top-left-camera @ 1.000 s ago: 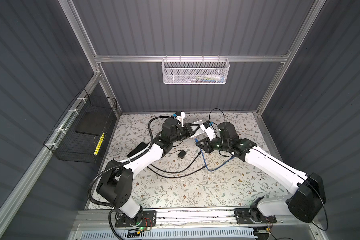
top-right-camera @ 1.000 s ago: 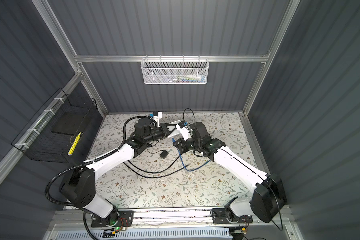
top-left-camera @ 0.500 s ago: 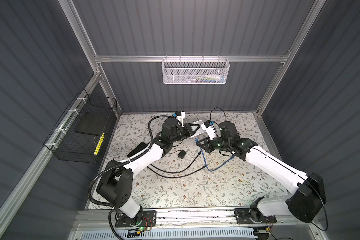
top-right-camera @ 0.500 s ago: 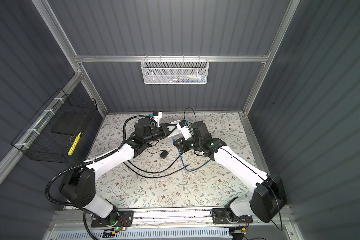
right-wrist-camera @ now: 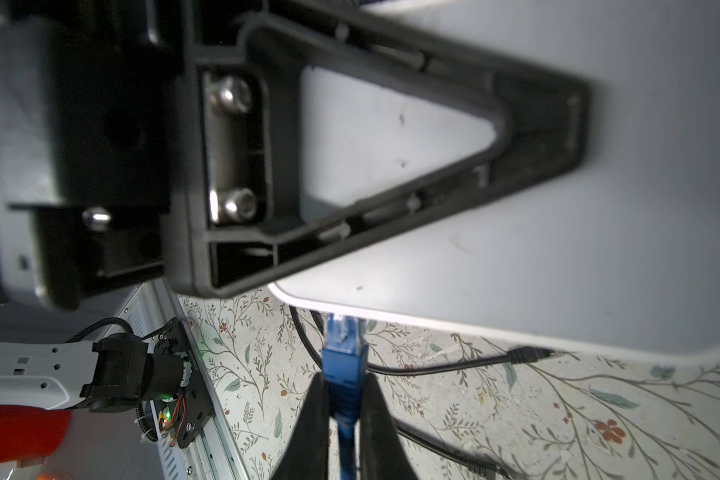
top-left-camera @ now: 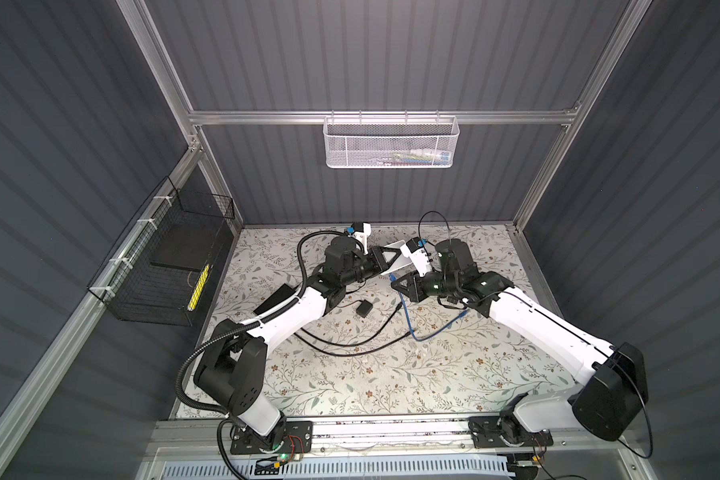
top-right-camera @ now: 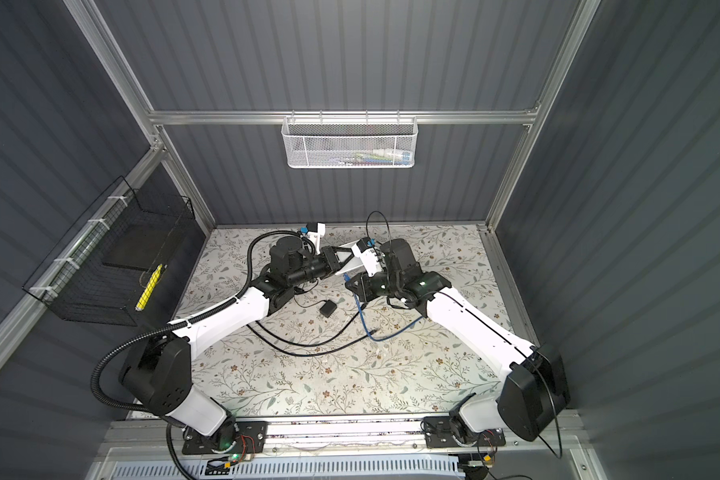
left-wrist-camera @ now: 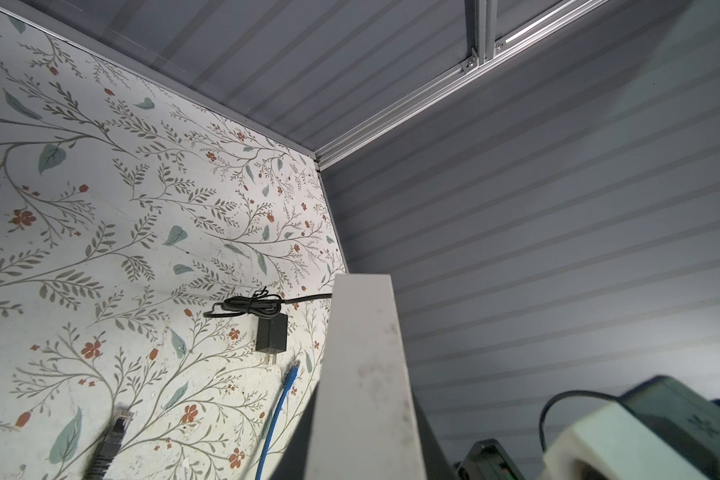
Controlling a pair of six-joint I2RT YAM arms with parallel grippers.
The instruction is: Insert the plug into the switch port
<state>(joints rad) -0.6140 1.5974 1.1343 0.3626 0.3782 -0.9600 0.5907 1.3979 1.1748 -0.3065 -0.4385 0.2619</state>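
Note:
My left gripper (top-left-camera: 396,254) (top-right-camera: 346,257) is shut on a flat white switch (top-left-camera: 404,261) (top-right-camera: 355,262) (right-wrist-camera: 516,249), held tilted above the back middle of the table. In the left wrist view the switch's edge (left-wrist-camera: 366,374) fills the space between the jaws. My right gripper (top-left-camera: 395,281) (top-right-camera: 348,282) (right-wrist-camera: 344,380) is shut on the blue plug (top-left-camera: 393,275) (top-right-camera: 347,274) (right-wrist-camera: 344,345). The plug's clear tip meets the switch's lower edge. The port itself is hidden. The blue cable (top-left-camera: 410,328) trails down onto the table.
A black power adapter (top-left-camera: 363,309) (left-wrist-camera: 272,334) and looping black cable (top-left-camera: 350,349) lie on the floral table below the grippers. The blue cable's other plug (left-wrist-camera: 292,370) and a black plug (left-wrist-camera: 115,424) rest there too. A white mesh basket (top-left-camera: 391,141) hangs on the back wall, a black wire basket (top-left-camera: 163,266) on the left wall.

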